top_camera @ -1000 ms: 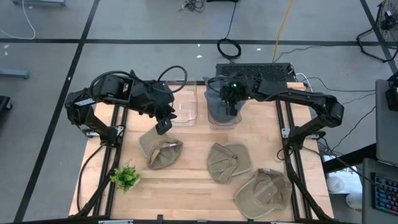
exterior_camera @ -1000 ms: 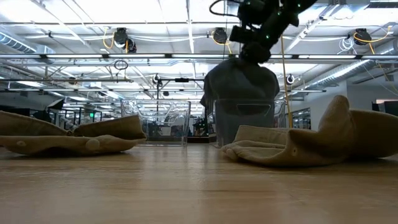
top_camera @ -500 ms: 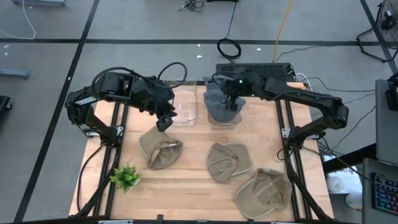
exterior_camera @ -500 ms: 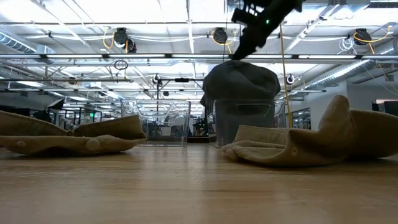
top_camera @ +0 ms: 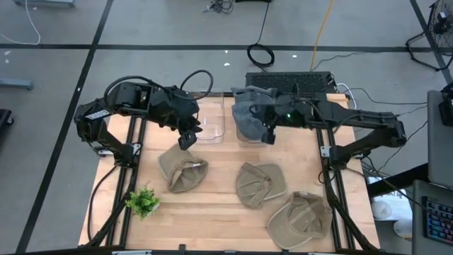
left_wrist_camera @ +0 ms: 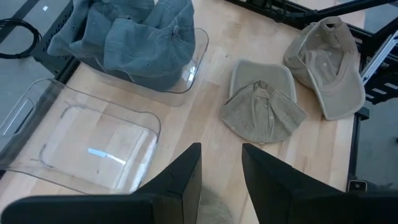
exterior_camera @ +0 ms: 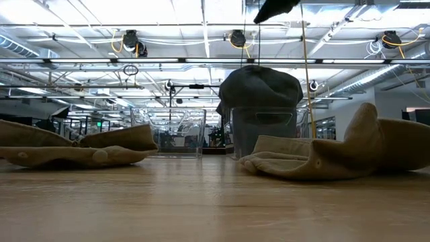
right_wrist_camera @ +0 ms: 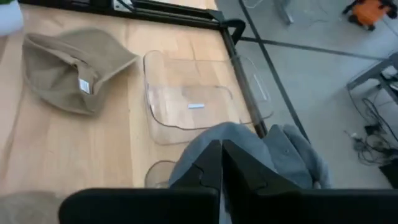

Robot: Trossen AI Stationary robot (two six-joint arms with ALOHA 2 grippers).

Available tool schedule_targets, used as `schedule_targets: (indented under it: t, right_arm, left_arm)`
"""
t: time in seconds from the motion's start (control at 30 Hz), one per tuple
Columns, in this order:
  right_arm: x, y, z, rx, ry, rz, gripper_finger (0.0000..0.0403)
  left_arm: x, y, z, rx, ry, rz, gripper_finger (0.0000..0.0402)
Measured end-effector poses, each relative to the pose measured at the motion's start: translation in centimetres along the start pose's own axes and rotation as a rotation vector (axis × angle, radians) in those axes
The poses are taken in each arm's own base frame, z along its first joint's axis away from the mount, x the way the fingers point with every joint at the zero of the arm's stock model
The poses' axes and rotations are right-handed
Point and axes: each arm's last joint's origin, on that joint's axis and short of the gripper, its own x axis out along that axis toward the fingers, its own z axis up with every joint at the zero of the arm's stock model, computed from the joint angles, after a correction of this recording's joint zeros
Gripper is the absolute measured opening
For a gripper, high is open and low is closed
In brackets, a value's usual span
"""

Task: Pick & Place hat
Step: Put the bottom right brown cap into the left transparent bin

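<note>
Right tool (top_camera: 270, 134) has pulled off a grey hat (top_camera: 245, 113) and risen; a second ago it sat on top of it, now it's clear and out of the low view bar a tip at the top edge. Left to right: left tool (top_camera: 186, 141) hovers over the table (top_camera: 219, 212) between the empty bin (top_camera: 211, 127) and the nearest tan hat (top_camera: 182, 173), fingers narrowly parted, holding nothing. Grey hats sit bunched in the right bin (exterior_camera: 263, 134), crown poking above the rim, part spilling over the back edge. Right tool's fingers pressed together, empty. Looks like one placement is done and the next pick is due. To do it well: open wide, come down on a raised fold or brim of a tan hat rather than flat cloth, lift straight before traversing, release low over the bin so it doesn't hang on the rim. Count: at least five hats (two or more grey, three tan), two clear bins, one small plant (top_camera: 144, 202), two arms.
</note>
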Motion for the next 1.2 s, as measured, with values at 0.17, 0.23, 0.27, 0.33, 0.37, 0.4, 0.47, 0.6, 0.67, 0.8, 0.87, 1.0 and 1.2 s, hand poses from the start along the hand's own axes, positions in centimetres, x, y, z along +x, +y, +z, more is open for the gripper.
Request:
schedule_targets:
  t: [0.17, 0.23, 0.27, 0.33, 0.37, 0.4, 0.47, 0.6, 0.67, 0.8, 0.87, 1.0, 1.2]
  right_arm:
    - [-1.5, 2.5, 0.5, 0.036, 0.016, 0.016, 0.0000]
    - [-2.0, 3.3, 0.6, 0.046, 0.013, 0.036, 0.0000]
    - [-2.2, 3.6, 0.6, 0.054, 0.005, 0.048, 0.0000]
    - [-2.5, 4.4, 0.6, 0.074, 0.004, 0.071, 0.0000]
    - [-2.6, 4.7, 0.6, 0.086, 0.006, 0.082, 0.0000]
    - [-2.8, 5.0, 0.5, 0.098, 0.013, 0.092, 0.0000]
    - [-3.1, 5.6, 0.3, 0.121, 0.037, 0.115, 0.0000]
    - [-4.0, 6.7, -0.1, 0.181, 0.064, 0.155, 0.0000]
    - [-4.6, 7.1, -0.1, 0.208, 0.054, 0.176, 0.0002]
    - [-5.6, 8.1, -0.4, 0.202, 0.077, 0.293, 0.0031]
    - [-5.9, 8.6, -0.5, 0.211, 0.095, 0.352, 0.0057]
    - [-6.2, 9.4, -0.9, 0.171, 0.157, 0.496, 0.0118]
    - [-6.0, 10.2, -1.0, 0.134, 0.197, 0.614, 0.0185]
  left_arm:
    - [0.0, 0.0, 0.1, 0.004, -0.006, 0.002, 0.0124]
    - [0.0, 0.0, 0.1, 0.004, -0.006, 0.003, 0.0124]
    - [0.0, 0.1, 0.1, 0.003, -0.006, 0.004, 0.0124]
    - [0.0, 0.1, 0.1, 0.002, -0.006, 0.005, 0.0124]
    - [0.0, 0.1, 0.1, 0.002, -0.006, 0.005, 0.0124]
    - [0.0, 0.1, 0.1, 0.002, -0.006, 0.005, 0.0124]
    - [0.0, 0.1, 0.1, 0.002, -0.006, 0.005, 0.0124]
    - [0.0, 0.1, 0.1, 0.001, -0.005, 0.003, 0.0124]
    - [0.0, 0.1, 0.1, 0.002, -0.005, 0.003, 0.0124]
    - [0.0, 0.1, 0.1, 0.001, -0.005, 0.004, 0.0124]
    - [0.0, 0.1, 0.1, 0.003, -0.005, 0.004, 0.0124]
    - [0.0, 0.1, 0.1, 0.012, -0.004, 0.002, 0.0124]
    - [0.0, 0.1, 0.1, 0.009, -0.002, -0.003, 0.0124]
